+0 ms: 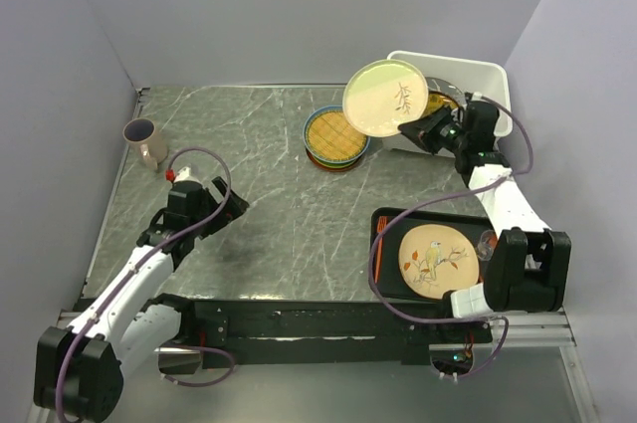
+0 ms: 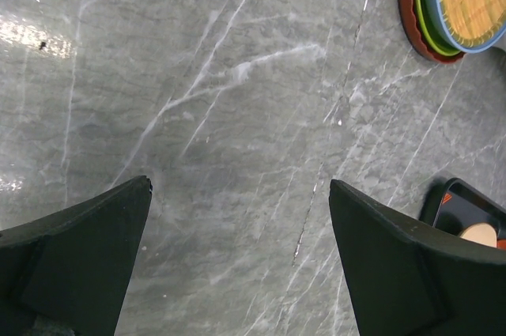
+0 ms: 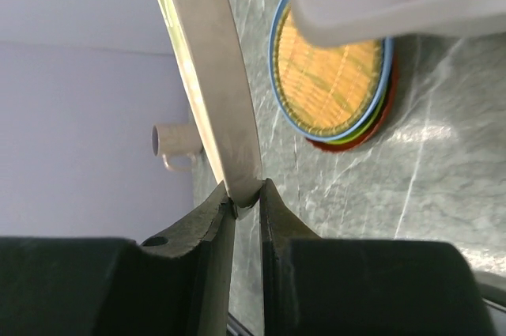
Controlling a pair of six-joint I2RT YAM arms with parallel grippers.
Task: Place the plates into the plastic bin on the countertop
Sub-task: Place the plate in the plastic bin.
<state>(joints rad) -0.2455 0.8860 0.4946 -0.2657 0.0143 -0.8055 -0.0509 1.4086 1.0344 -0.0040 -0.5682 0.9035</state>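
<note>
Aloft, the yellow-green plate (image 1: pixel 386 97) stood tilted on edge, its lower rim pinched between the narrow fingers of the right gripper (image 3: pixel 247 194), just beside the near left corner of the white plastic bin (image 1: pixel 478 73) at the far right of the countertop (image 1: pixel 249 174). Left of the bin, a stack of plates (image 1: pixel 336 137) topped by the yellow lattice one rested on the marble. The left gripper (image 2: pixel 239 186) hung over bare countertop, well apart from them, jaws spread wide with nothing between.

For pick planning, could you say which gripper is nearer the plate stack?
Right. The right gripper, holding a plate, is beside the stack; the left gripper sits far away, front-left.
</note>
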